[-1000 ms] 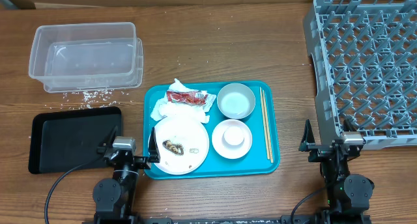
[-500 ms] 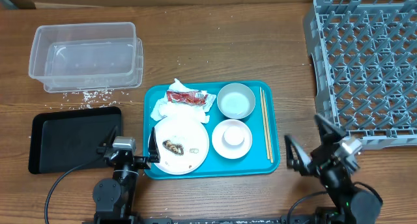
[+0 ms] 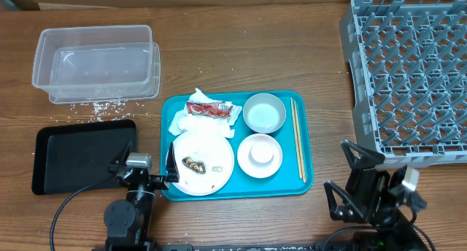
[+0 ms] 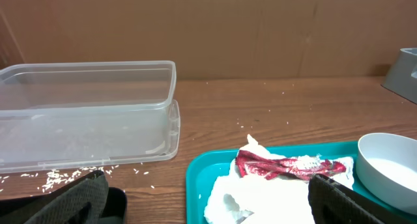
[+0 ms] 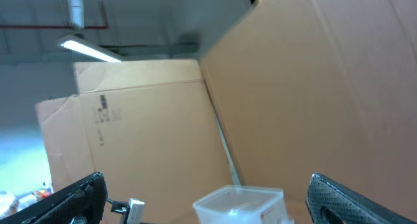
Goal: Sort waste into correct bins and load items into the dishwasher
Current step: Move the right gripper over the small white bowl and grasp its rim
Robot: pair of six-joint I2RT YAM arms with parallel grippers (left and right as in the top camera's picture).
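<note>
On the teal tray [image 3: 303, 185] lie a crumpled white napkin [image 3: 181, 121] with a red wrapper [image 3: 210, 109], a white plate [image 3: 211, 147] with a brown lump [image 3: 193, 163], two white bowls [image 3: 264, 112] [image 3: 260, 155] and chopsticks [image 3: 298, 138]. The clear tub [image 3: 95, 61] stands at the back left, with the black tray [image 3: 84, 155] in front of it. The grey dish rack [image 3: 408, 76] is at the right. My left gripper [image 3: 142, 169] is open and empty at the teal tray's front-left corner. Its wrist view shows the napkin [image 4: 260, 198] and wrapper [image 4: 287, 167] between its fingers [image 4: 218, 208]. My right gripper [image 3: 344, 179] is open and empty, right of the teal tray.
Loose rice grains [image 3: 95, 105] lie on the table in front of the tub. The right wrist view points up at cardboard walls and a clear container [image 5: 241, 204]. The left wrist view shows the tub [image 4: 91, 113] and one bowl [image 4: 391, 168].
My right arm has left its upright pose by the rack's front corner, swung left and tilted over; its gripper now sits higher. The left arm has not moved.
</note>
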